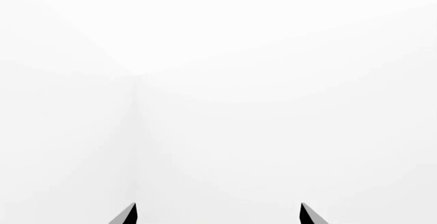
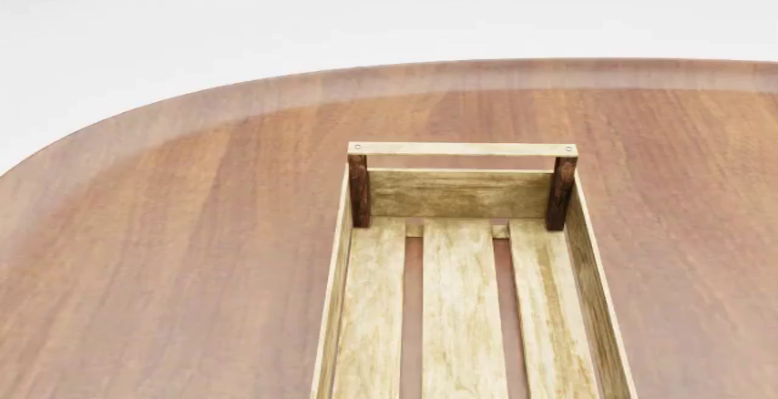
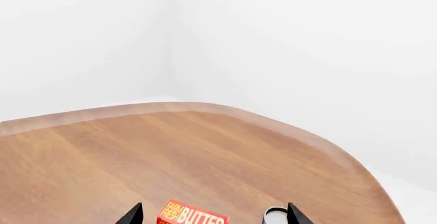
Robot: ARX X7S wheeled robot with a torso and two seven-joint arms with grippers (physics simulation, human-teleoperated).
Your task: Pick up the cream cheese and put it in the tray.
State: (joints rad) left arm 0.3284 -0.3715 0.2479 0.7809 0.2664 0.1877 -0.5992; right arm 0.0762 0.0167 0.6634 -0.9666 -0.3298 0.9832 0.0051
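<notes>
The left pincer [image 1: 218, 215] faces nothing but blank white wall; only two dark fingertips poke into its own camera's picture, set well apart with nothing between them, so it stands wide and idle. It looks out of the job for now.

From the head view, the tray [image 2: 462, 149] sits square on the brown counter [image 2: 170, 262], its far rail and two dark corner posts showing, three pale slats along the bottom, nothing lying on the part of it I can see. Neither arm shows there.

The right pincer [image 3: 213, 215] is the one nearer the goods. Its two tips stand apart, holding nothing, and between them at the edge of its picture sit the red-orange butter box [image 3: 191, 216] and, just beside it, a small white thing with a blue edge [image 3: 275, 215]. That sliver is likely the cream cheese, though too little shows to be sure.

To do this step well, I reckon the right arm should tip down until the whole white box is in sight, centre on it and not on the butter, then come down with the tips straddling its short sides, keeping clear of the butter box so it does not get nudged.

Counted: one tray, one butter box, one probable cream cheese, two pincers.
</notes>
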